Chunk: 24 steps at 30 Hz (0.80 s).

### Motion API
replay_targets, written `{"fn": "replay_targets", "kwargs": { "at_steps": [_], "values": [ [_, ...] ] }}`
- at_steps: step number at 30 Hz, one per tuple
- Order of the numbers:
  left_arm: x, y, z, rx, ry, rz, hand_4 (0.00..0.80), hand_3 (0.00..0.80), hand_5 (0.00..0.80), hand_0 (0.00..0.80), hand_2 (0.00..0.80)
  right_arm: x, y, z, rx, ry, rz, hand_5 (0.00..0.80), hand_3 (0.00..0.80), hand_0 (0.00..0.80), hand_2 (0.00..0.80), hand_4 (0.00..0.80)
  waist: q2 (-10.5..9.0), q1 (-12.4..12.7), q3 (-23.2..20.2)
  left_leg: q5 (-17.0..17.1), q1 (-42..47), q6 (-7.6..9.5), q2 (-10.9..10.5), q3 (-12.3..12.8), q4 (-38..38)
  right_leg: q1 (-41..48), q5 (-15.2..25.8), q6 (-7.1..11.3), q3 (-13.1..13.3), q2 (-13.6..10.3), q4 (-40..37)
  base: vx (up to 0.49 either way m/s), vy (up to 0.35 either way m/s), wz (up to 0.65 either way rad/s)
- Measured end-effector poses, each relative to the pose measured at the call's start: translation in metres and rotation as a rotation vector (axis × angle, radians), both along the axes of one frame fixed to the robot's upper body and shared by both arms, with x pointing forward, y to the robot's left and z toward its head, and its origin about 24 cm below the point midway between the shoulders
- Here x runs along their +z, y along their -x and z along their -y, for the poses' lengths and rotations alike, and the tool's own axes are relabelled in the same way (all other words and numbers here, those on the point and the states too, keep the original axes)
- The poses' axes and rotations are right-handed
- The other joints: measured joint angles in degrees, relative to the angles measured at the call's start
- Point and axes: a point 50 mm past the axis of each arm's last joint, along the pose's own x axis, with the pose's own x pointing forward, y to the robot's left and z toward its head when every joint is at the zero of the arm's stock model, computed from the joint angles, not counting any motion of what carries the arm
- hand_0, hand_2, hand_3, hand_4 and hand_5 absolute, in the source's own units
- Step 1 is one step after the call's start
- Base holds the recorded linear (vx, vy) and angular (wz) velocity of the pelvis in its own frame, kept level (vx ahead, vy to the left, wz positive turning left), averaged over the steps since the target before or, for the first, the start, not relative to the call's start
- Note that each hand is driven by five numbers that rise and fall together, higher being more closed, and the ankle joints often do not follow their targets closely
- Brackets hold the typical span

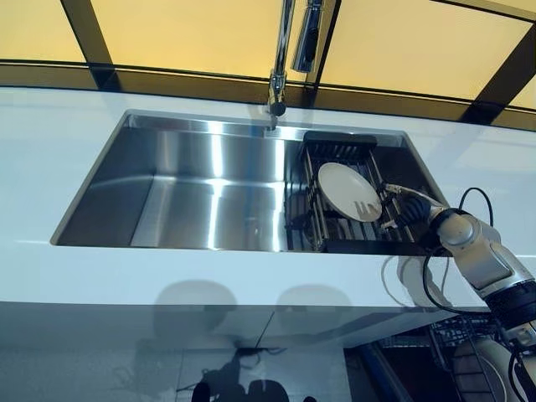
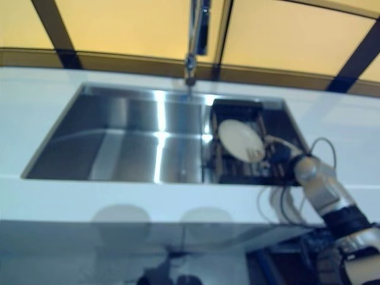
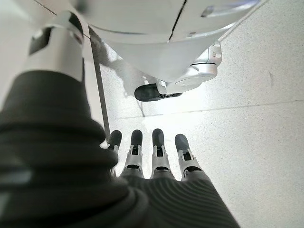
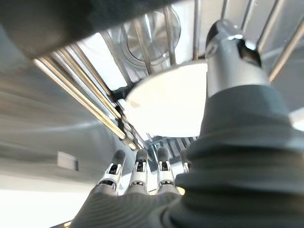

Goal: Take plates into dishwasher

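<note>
The right hand (image 1: 400,209) is open at the white plate (image 1: 347,191) in the black rack (image 1: 335,151) at the sink's (image 1: 193,197) right end; the left hand (image 3: 152,161) is hanging, fingers straight.

The right arm reaches in from the lower right, its hand (image 1: 400,209) at the plate (image 1: 348,191), fingers (image 1: 366,207) and thumb open just short of its right edge. The left hand (image 3: 151,156) hangs low, fingers straight, holding nothing.

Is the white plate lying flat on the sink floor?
No, the plate stands tilted in the black rack inside the sink.
</note>
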Motion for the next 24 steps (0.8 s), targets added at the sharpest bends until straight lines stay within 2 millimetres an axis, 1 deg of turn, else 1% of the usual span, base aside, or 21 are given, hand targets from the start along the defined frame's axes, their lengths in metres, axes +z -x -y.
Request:
{"fn": "replay_targets", "kwargs": {
  "at_steps": [6, 8, 15, 22, 24],
  "values": [
    [0.0, -0.001, 0.0, 0.0, 0.0, 0.001, 0.0, 0.0, 0.0, 0.0, 0.0, 0.015, -0.004, -0.005, 0.014, 0.003, 0.041, 0.0, 0.0, 0.0, 0.0, 0.0, 0.0, 0.1, 0.1, 0.0, 0.0, 0.0, 0.0, 0.0, 0.0, 0.0, 0.0, 0.0, -0.1, 0.0, 0.0, 0.0, 0.0, 0.0],
    [0.0, -0.001, 0.0, 0.0, -0.001, 0.002, 0.0, 0.0, 0.0, 0.0, 0.0, 0.016, -0.004, -0.005, 0.016, -0.002, 0.045, 0.0, 0.0, 0.0, 0.0, 0.0, -0.01, 0.2, 0.1, 0.0, 0.0, 0.0, 0.0, -0.1, 0.0, 0.1, 0.0, 0.0, -0.1, 0.0, 0.0, 0.0, 0.0, 0.0],
    [0.0, -0.001, 0.0, 0.002, -0.005, 0.002, 0.0, 0.0, 0.0, 0.0, 0.0, 0.013, -0.005, -0.008, 0.024, -0.001, 0.035, 0.0, 0.0, 0.0, 0.0, 0.0, 0.03, 0.2, 0.1, 0.0, -0.1, -0.01, 0.0, -0.1, 0.0, 0.1, 0.0, 0.0, -0.2, 0.0, 0.0, -0.023, 0.005, 0.0],
    [0.001, -0.003, 0.0, 0.001, -0.006, 0.007, 0.0, 0.0, 0.0, 0.0, 0.0, 0.006, -0.008, -0.017, 0.05, -0.024, 0.012, 0.0, 0.0, 0.0, 0.0, 0.0, 0.09, 0.2, 0.2, 0.0, -0.1, -0.01, 0.0, -0.2, 0.0, 0.0, 0.0, 0.0, -0.2, 0.0, 0.0, 0.0, 0.0, 0.0],
    [0.001, -0.003, 0.0, 0.001, -0.006, 0.008, 0.0, 0.0, 0.0, 0.0, 0.0, 0.001, -0.008, -0.021, 0.064, -0.012, -0.013, 0.0, 0.0, 0.0, 0.0, 0.0, 0.22, 0.2, 0.3, 0.0, -0.2, -0.01, 0.0, -0.2, 0.0, 0.0, 0.0, 0.0, -0.2, 0.0, 0.0, 0.0, 0.0, 0.0]
  ]
}}
